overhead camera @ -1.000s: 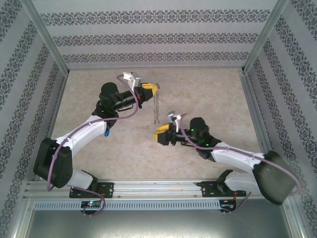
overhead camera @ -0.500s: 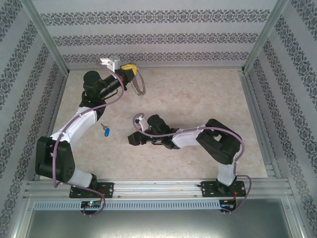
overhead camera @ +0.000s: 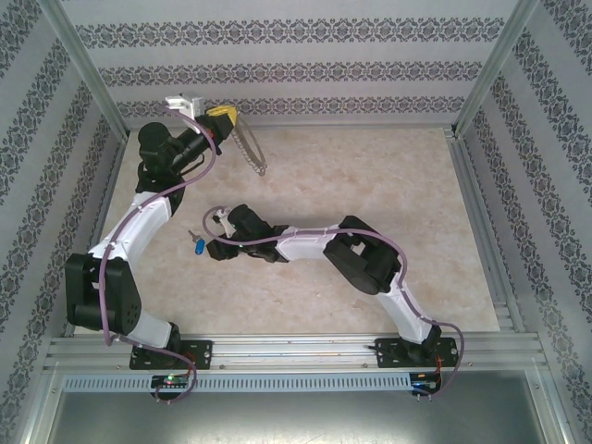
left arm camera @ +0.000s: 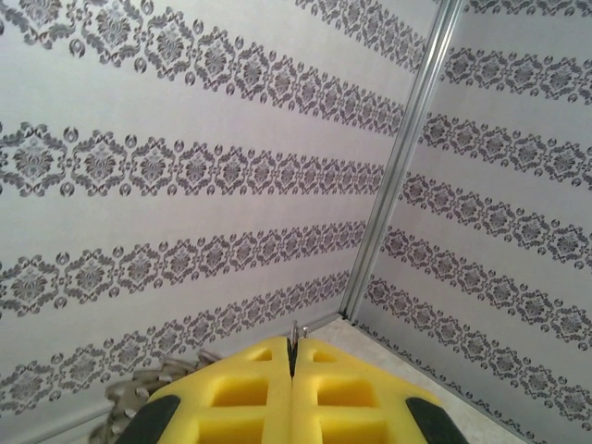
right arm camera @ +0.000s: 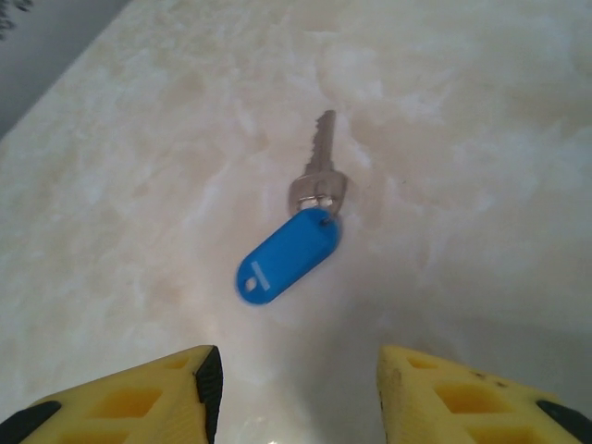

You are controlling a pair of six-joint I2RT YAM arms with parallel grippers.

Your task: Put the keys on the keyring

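The left gripper (overhead camera: 225, 113) is raised at the far left of the table (overhead camera: 370, 176), and its 2 yellow fingers are pressed together on the keyring (overhead camera: 250, 148). In the left wrist view only a thin tip of wire (left arm camera: 294, 331) stands up between the pads, and part of the chain (left arm camera: 139, 393) hangs below on the left. The right gripper (right arm camera: 294, 365) is low over the table at the left, nearer than the other gripper, with its jaws spread apart and nothing between them. The 1 key (right arm camera: 314, 199) lies flat on the table just in front of it, with its blue tag (right arm camera: 282, 254) pointing toward the fingers.

Several things could go wrong from here:

- The key is thin and lies flat, so the fingertips may slide over it or push it away instead of lifting it.
- If the fingers close only on the tag, the blade would probably dangle and be hard to aim at the ring.
- The ring is held by very little wire, so it may twist or slip out, and its hanging part may swing.
- The right arm is stretched far across toward the left arm, so the 2 arms could touch when they meet.

No brand or writing can be read. The tag has a small pale mark, too blurred to tell, and the walls (left arm camera: 185, 166) carry only an ornament pattern.
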